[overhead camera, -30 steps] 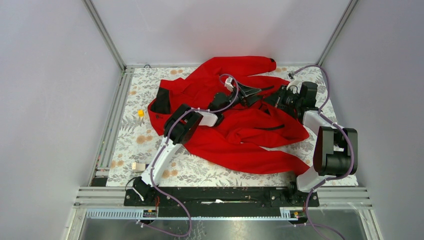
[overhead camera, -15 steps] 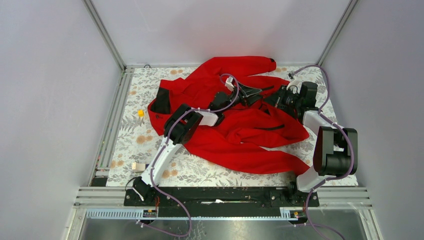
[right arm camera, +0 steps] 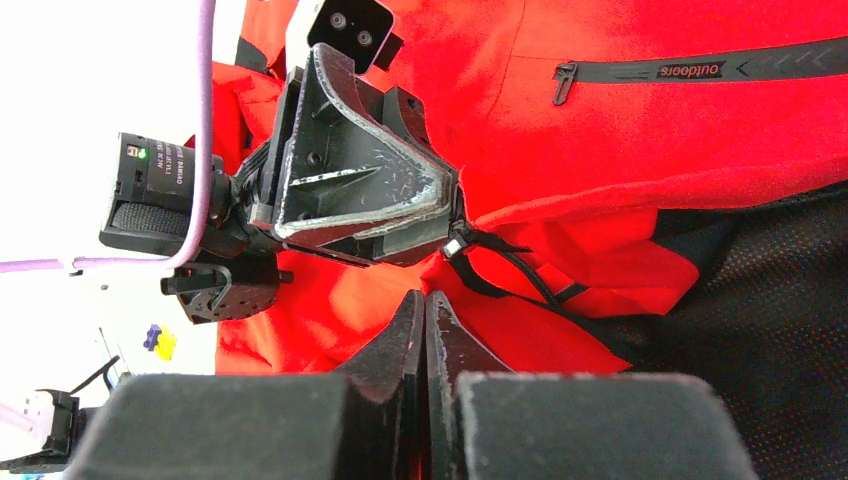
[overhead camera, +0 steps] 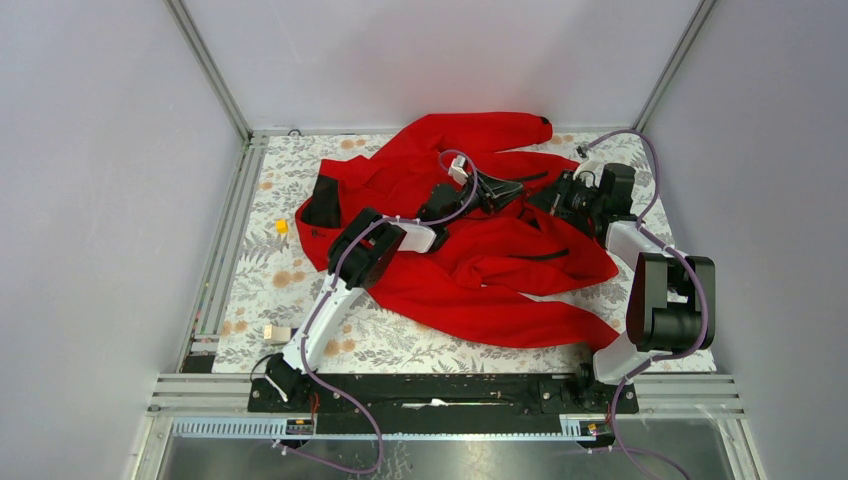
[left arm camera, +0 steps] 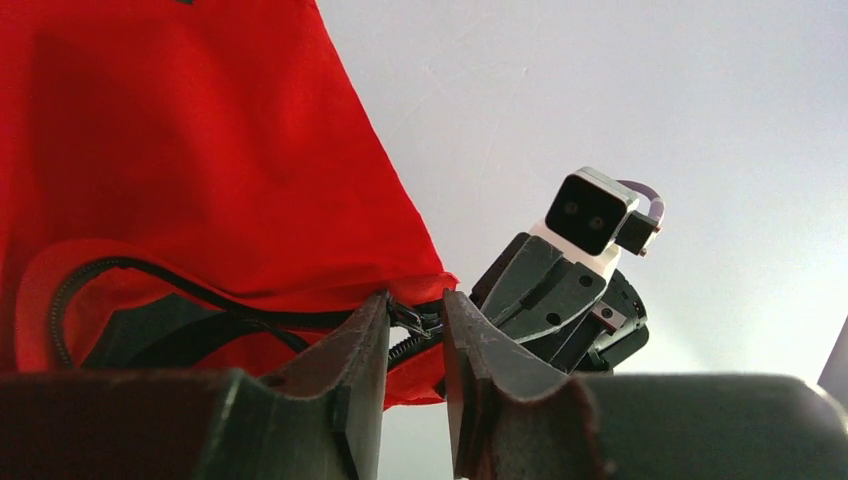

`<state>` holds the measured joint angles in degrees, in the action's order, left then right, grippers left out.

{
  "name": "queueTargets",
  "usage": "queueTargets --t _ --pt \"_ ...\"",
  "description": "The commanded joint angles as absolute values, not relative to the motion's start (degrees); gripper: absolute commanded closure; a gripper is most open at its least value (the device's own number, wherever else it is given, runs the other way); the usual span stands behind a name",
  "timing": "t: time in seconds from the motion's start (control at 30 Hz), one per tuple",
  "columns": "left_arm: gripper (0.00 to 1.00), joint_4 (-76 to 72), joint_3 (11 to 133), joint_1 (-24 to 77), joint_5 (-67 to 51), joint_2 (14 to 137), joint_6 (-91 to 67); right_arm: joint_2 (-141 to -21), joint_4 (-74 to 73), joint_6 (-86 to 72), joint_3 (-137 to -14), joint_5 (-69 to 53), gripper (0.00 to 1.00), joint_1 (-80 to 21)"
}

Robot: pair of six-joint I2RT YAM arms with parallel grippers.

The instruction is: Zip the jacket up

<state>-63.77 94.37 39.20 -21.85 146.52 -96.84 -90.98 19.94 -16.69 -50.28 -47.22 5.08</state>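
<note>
Jacket (overhead camera: 480, 260) lies crumpled across the middle and far part of the bench (overhead camera: 300, 290), one sleeve stretched along the far edge and another trailing toward the near right. I see both arms reaching in over it and meeting near its centre.

Left gripper (left arm camera: 415, 305): fingers (left arm camera: 360, 350) at a narrow gap, clamped on the dark front zipper (left arm camera: 412, 322) at the edge of a flap. That flap is lifted off the bench, with bare wall showing behind it in the left wrist view.

Right gripper (right arm camera: 425, 300): fingers (right arm camera: 445, 345) pressed together with almost no gap, tips pointing at red cloth just below the left gripper's tips. I cannot tell whether any cloth is caught between them. The two grippers sit tip to tip, very close.

The right wrist view also shows a pocket zipper (right arm camera: 700, 70), shut, with small lettering on its tape, and black mesh lining (right arm camera: 760, 330) at the right.

Small yellow block (overhead camera: 282, 226) sits on the bench just left of the jacket. A pale block (overhead camera: 277, 333) is nearer the left arm's base, apart from the cloth.
</note>
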Motion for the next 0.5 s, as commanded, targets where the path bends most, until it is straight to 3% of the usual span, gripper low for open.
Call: queueTargets --t 0.0,0.37,0.47 --pt "0.75 -64.69 94.39 39.37 -19.66 144.05 -95.72 -88.4 20.52 -15.49 -51.87 -48.08 1.0 4.66" --pt "0.9 -64.6 95.03 39.46 -19.11 144.16 -95.82 -88.23 20.47 -15.36 -51.78 -47.41 1.0 4.4" --pt "1.0 -64.74 94.33 39.7 -18.47 143.69 -95.42 -87.95 20.98 -15.71 -51.63 -46.85 1.0 4.31"
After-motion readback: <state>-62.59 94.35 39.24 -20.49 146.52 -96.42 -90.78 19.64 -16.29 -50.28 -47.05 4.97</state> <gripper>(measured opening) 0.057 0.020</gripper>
